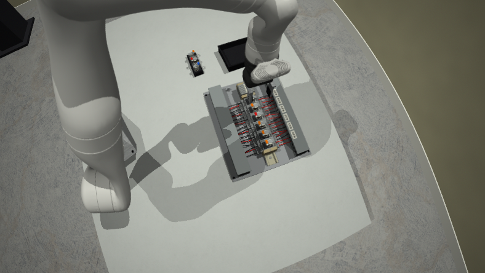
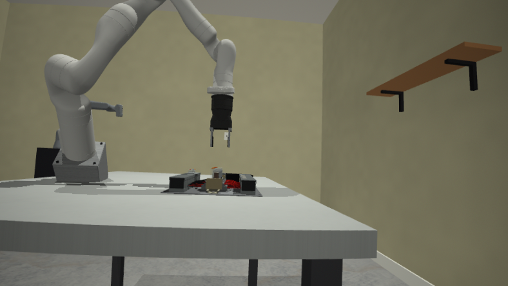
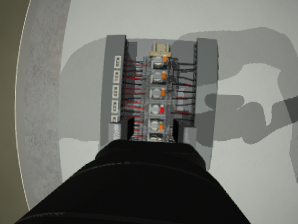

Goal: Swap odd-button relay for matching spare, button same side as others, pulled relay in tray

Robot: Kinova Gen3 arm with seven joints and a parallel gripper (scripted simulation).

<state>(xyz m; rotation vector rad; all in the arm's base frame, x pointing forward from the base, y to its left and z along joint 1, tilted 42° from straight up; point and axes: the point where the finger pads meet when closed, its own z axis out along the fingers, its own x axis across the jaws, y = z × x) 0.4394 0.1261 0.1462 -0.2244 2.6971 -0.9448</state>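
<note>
The pincer [image 2: 220, 141] is hanging spread wide and gripping nothing, well above the far end of the relay panel [image 1: 237, 169] — open air all round its fingers. In the panel's middle row, the red-buttoned relay [image 1: 255, 116] is sitting among orange-buttoned ones. The spare holder [image 1: 195, 64] and the black tray [image 1: 229, 56] are lying beyond the panel's far edge — both well inside the bench [image 2: 177, 230] rim.

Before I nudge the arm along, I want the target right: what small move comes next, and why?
Probably shift the open, empty claw along the row until it is over the red-button relay, then descend; the other relays show orange buttons, and it hangs high above the panel.
</note>
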